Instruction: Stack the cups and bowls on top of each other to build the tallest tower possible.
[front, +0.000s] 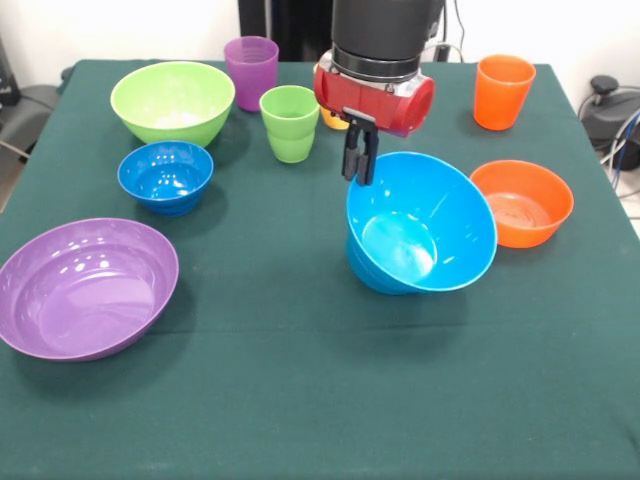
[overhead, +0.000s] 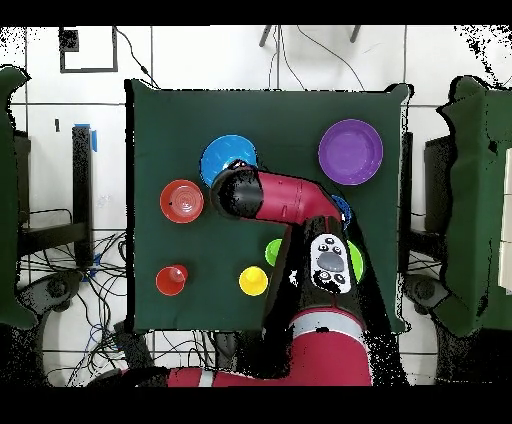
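Tableware in coloured plastic, laid out on a table (front: 300, 400) under dark green cloth, with one red and black arm (overhead: 290, 200) reaching over it. Gripper (front: 360, 160): dark fingers pointing down at the far rim of the large light blue bowl (front: 425, 225), appearing to pinch that rim, the jaws close together on it. That bowl sits tilted, its opening turned toward the camera in the front view, its own ridged side showing below; there is no pile on the table. Small orange bowl (front: 522, 203): upright, just beside the tilted bowl. Orange cup (front: 503, 92): upright, beyond the orange bowl and apart from it. Green cup (front: 290, 123): upright, near the arm's wrist. Purple cup (front: 251, 72): upright, behind the green cup and just beside the large lime green bowl (front: 173, 102). Yellow cup (overhead: 253, 281): clear in the overhead view; in the front view only a sliver shows behind the wrist. Small dark blue bowl (front: 166, 176): upright, in front of the lime green bowl. Large purple bowl (front: 87, 286): upright, standing alone, well apart from the light blue bowl. All pieces but the tilted bowl stand open side up, none nested in another.
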